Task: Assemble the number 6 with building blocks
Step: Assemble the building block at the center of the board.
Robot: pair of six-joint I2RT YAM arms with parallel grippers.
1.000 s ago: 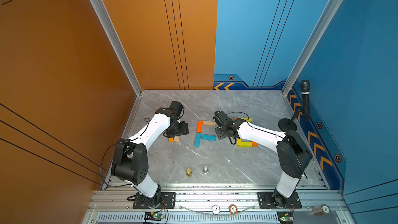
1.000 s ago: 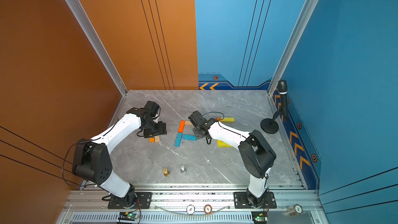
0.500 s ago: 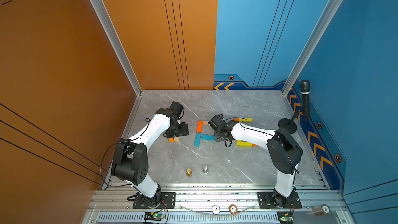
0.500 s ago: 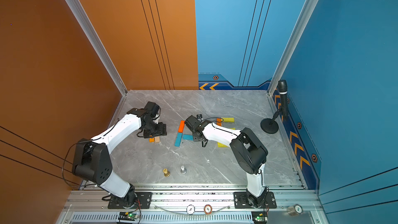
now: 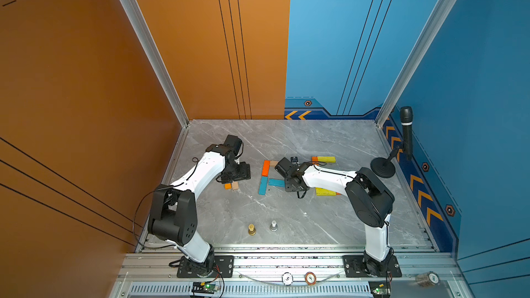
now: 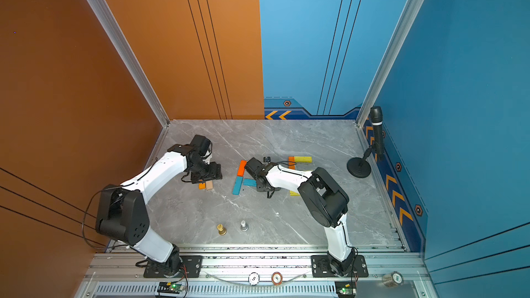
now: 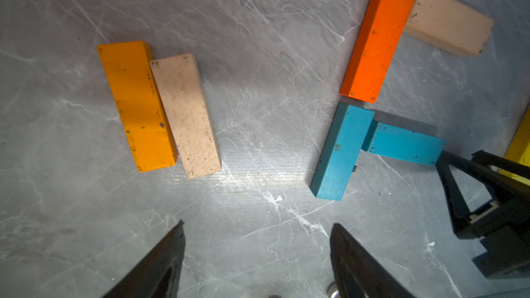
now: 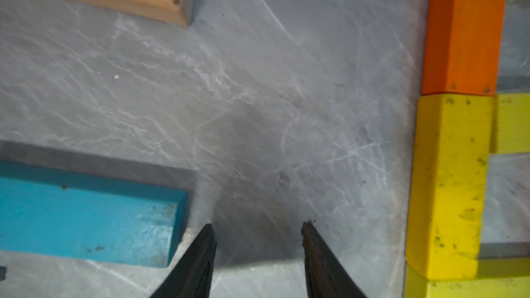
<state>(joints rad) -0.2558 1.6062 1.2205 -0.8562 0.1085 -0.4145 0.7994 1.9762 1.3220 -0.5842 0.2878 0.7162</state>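
Note:
The building blocks lie flat on the grey marble table (image 5: 286, 213). In mid-table an orange block (image 5: 266, 167) and a teal block (image 5: 262, 185) stand end to end, with a second teal block (image 5: 276, 182) branching off sideways and a tan block (image 7: 447, 21) off the orange one's far end. My right gripper (image 8: 258, 225) is open and empty, one finger right beside that second teal block's (image 8: 86, 213) end. Yellow and orange blocks (image 8: 450, 184) lie past it. My left gripper (image 7: 258, 226) hovers open and empty near an orange-yellow block (image 7: 136, 106) and a tan block (image 7: 185, 116) lying side by side.
A gold pawn (image 5: 251, 229) and a silver pawn (image 5: 274, 225) stand near the front edge. A microphone on a round stand (image 5: 383, 167) is at the right wall. Two chip discs (image 5: 287, 278) lie on the front rail. Walls close in three sides.
My right arm has lowered, bringing its gripper down to the end of the sideways teal block. The blocks and my left arm have not moved.

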